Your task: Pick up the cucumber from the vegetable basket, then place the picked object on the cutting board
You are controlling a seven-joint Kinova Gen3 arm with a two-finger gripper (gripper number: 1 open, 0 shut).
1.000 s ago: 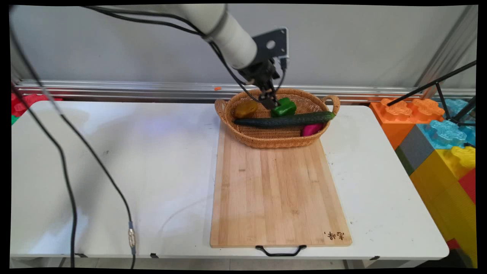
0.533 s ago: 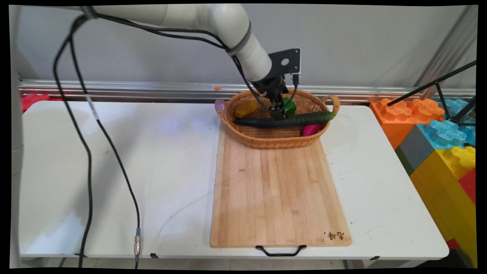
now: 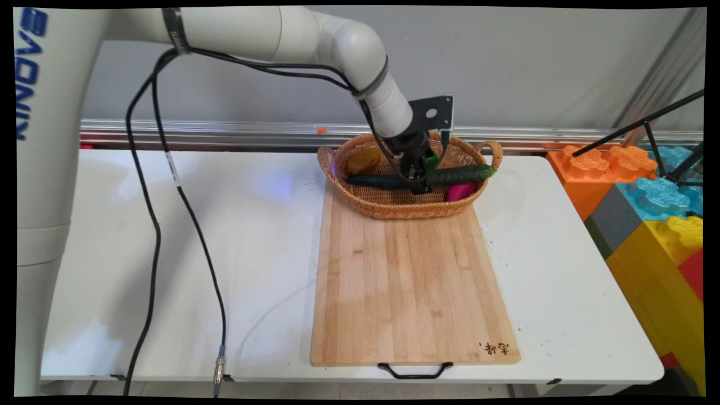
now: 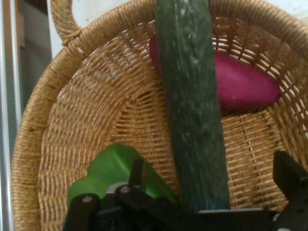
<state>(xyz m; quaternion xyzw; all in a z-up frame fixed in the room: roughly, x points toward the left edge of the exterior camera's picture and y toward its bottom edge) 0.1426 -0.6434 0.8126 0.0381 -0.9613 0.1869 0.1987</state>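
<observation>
A long dark green cucumber (image 3: 461,174) lies across a wicker basket (image 3: 394,212) at the far end of a wooden board. My gripper (image 3: 419,183) is down in the basket, open, over the cucumber's middle. In the hand view the cucumber (image 4: 192,96) runs up between the two fingers (image 4: 137,172), with a gap on each side. A green pepper (image 4: 113,166) lies just left of it, and a magenta vegetable (image 4: 245,84) lies partly under it at the upper right. In the main view the pepper (image 3: 431,161) is mostly hidden behind the hand, and a yellow-brown vegetable (image 3: 363,160) sits at the basket's left.
The wooden cutting board (image 3: 410,281) with a black handle reaches to the table's near edge. Big coloured toy blocks (image 3: 647,197) and a black tripod leg (image 3: 647,121) stand to the right. Black cables (image 3: 152,225) hang over the table's left half.
The hand has come down and toward the near side, from beside the green pepper to astride the cucumber. The vegetables have not moved.
</observation>
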